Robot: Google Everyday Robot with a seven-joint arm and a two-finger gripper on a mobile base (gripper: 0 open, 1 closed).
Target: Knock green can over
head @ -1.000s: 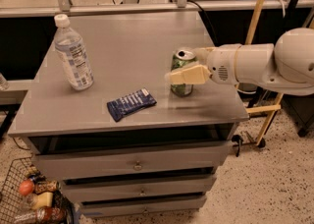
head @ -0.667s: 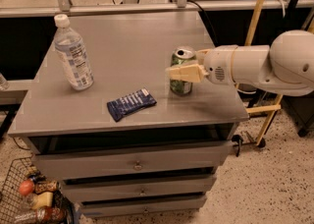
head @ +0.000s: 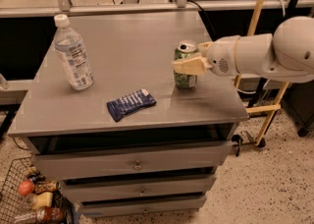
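The green can [head: 185, 80] stands upright near the right edge of the grey surface [head: 142, 41], toward the front corner, its silver top showing. The hand [head: 180, 65] is laid across the upper half of the can, reaching in from the right at the end of the pale arm [head: 255, 53], which lies roughly level over the surface edge. The hand is nearly closed on the can, though whether it is still closing I cannot tell; it overlaps the can's side and looks to be touching it.

That height seems chosen on purpose: the hand is there to grip the can by its upper half, not to tip it.

The 2 other things sit well apart from the can: a clear water bottle [head: 72, 56] upright at the left, and a flat blue wrapper [head: 131, 103] lying near the front, between bottle and can. Neither looks likely to block the grip on the can
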